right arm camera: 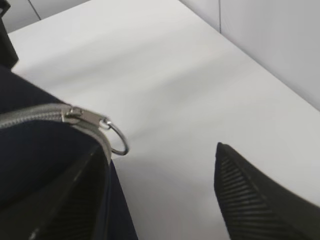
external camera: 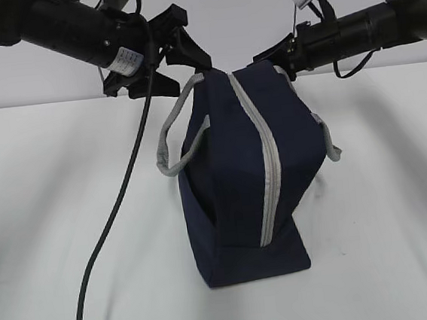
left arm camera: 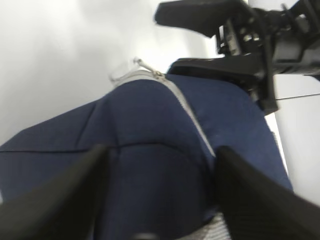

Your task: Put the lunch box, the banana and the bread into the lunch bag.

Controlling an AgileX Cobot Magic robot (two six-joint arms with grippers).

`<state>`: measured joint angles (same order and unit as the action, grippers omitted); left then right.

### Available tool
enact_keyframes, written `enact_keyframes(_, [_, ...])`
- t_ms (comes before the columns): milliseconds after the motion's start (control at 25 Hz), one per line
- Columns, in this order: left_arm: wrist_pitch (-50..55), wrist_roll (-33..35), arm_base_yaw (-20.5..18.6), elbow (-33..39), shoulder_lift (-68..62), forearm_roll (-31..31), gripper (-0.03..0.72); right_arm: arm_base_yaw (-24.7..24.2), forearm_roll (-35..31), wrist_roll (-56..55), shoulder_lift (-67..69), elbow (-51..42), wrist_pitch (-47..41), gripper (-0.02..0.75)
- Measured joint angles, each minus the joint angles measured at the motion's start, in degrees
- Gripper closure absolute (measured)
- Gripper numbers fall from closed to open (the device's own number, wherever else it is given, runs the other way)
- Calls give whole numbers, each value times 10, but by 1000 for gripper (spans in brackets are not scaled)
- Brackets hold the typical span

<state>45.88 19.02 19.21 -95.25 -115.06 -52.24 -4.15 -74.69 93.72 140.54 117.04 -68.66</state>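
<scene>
Lunch bag [external camera: 238, 180] we see upright mid-table [external camera: 53, 221], zipper [external camera: 268, 162] closed along its top, ring pull [right arm camera: 117, 139] hanging at one end, our left gripper [external camera: 160, 59] and right gripper [external camera: 279, 54] at its upper corners, both jaws spread wide, holding nothing.

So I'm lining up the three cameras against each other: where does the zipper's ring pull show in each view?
Exterior view: not visible; only the grey zipper shows, running down the lunch bag.
Left wrist view: blurred at the bag's far end, upper middle, ring pull.
Right wrist view: left of centre, hanging off the slider.
Shared landmark: the grey zipper line on the navy bag.
</scene>
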Motion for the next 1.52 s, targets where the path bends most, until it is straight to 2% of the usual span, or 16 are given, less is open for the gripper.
enact_keyframes(40, [1, 0, -3, 0, 0, 3, 168, -2, 0, -15, 0, 7, 0, 199])
enact_keyframes(120, [9, 0, -14, 0, 2, 8, 110, -12, 0, -67, 0, 27, 1, 184])
enact_keyframes(200, [13, 0, -24, 0, 11, 21, 92, -18, 8, -135, -1, 46, 1, 178])
enact_keyframes(280, [18, 0, -36, 0, 28, 31, 86, -24, 44, -229, -1, 73, 1, 177])
enact_keyframes(440, [35, -19, -49, 0, 58, 84, 85, -28, 162, -441, -6, 118, -4, 177])
enact_keyframes(680, [95, -99, -50, 0, 82, 197, 99, -28, 391, -762, -62, 128, -13, 177])
enact_keyframes(760, [110, -132, -50, 0, 89, 236, 101, -28, 446, -820, -85, 128, -15, 177])
enact_keyframes(920, [145, -206, -47, 0, 104, 329, 107, -21, 483, -868, -145, 91, -17, 176])
enact_keyframes(1120, [202, -248, -35, 0, 141, 434, 125, -6, 488, -873, -218, -14, -18, 176])
enact_keyframes(1240, [225, -255, -26, 0, 170, 463, 142, -2, 497, -867, -283, -97, -19, 176])
enact_keyframes(1520, [253, -259, -8, 0, 243, 487, 152, -1, 531, -862, -464, -241, -20, 176])
